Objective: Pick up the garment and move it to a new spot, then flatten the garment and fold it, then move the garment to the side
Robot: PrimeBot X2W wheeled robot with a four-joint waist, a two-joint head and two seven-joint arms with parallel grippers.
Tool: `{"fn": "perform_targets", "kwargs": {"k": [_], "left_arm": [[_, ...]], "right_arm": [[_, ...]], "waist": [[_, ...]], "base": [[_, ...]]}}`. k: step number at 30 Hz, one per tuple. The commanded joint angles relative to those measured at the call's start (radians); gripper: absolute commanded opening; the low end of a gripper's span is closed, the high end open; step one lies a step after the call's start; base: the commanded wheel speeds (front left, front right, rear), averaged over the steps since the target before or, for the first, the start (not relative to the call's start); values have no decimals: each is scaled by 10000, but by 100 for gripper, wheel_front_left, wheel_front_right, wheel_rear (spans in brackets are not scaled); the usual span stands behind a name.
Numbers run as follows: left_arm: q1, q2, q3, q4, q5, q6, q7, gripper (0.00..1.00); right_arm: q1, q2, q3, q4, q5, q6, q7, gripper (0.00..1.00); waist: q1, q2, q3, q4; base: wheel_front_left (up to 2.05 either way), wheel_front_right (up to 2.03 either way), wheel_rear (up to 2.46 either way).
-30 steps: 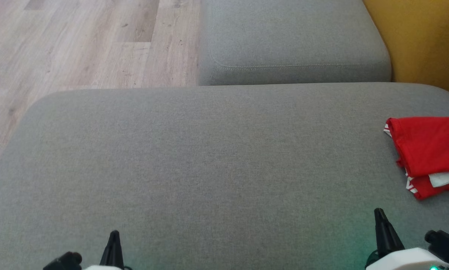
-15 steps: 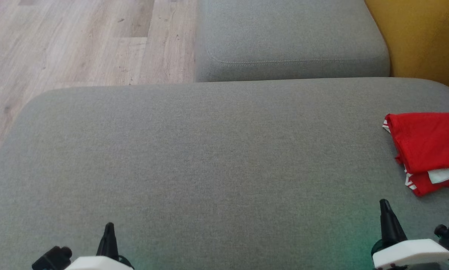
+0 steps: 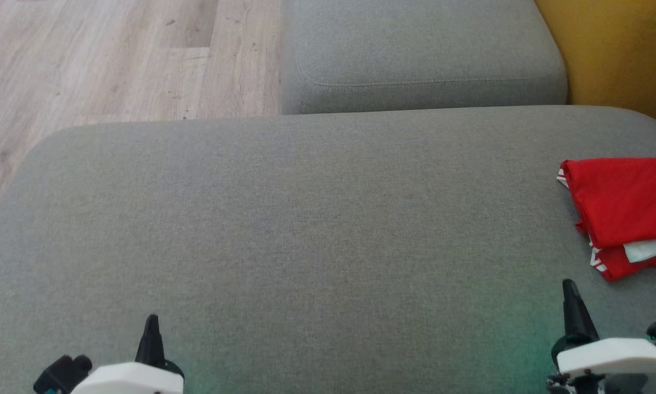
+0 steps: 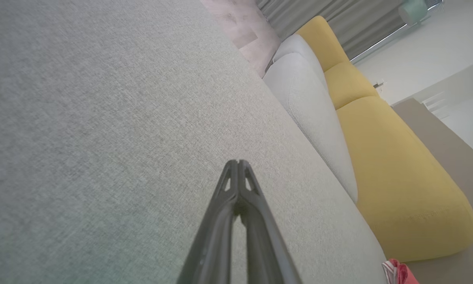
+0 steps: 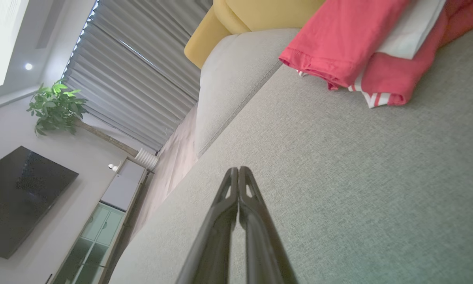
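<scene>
Left gripper (image 4: 238, 161): fingers pressed together, nothing held; poised low over the near left part of the large grey cushion (image 3: 306, 219).
Right gripper (image 5: 238, 169): fingers likewise together, empty; over the cushion's near right part, short of the garment and not touching it.
Garment (image 3: 623, 202): red with white-striped trim, lying in stacked layers at the cushion's right edge and running out of the head view.
Step in hand: judged the closing one. The garment looks folded and set aside, with both arms clear of it.
Next move: little appears outstanding. Any correction would need the right gripper to open and take the garment's near hem.
Cushion: woven grey fabric, flat, otherwise bare.
Beyond the cushion: a smaller grey cushion (image 3: 421, 49) abuts its far edge, a yellow sofa section (image 3: 613, 49) lies past its far right corner, and a pale wood floor (image 3: 114, 54) lies past its far left.
Room: grey curtains (image 5: 141, 59), a potted plant (image 5: 55, 106) and a dark wall screen (image 5: 19, 197) stand beyond that floor.
</scene>
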Motion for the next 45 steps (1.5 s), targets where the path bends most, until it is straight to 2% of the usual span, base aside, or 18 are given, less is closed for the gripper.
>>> {"fn": "perform_targets", "kwargs": {"k": [1, 45], "left_arm": [[-662, -3, 388, -282, -151, -112, 49, 0], [-1377, -1028, 2806, -259, -3363, -1436, 1288, 0]], "right_arm": [[-543, -47, 44, -307, 265, 37, 57, 0], [-1677, -72, -382, -126, 5492, 61, 773, 0]], "waist": [[-1, 0, 11, -7], [-1, 0, 531, -313]], "base": [[0, 0, 0], [0, 0, 0]]}}
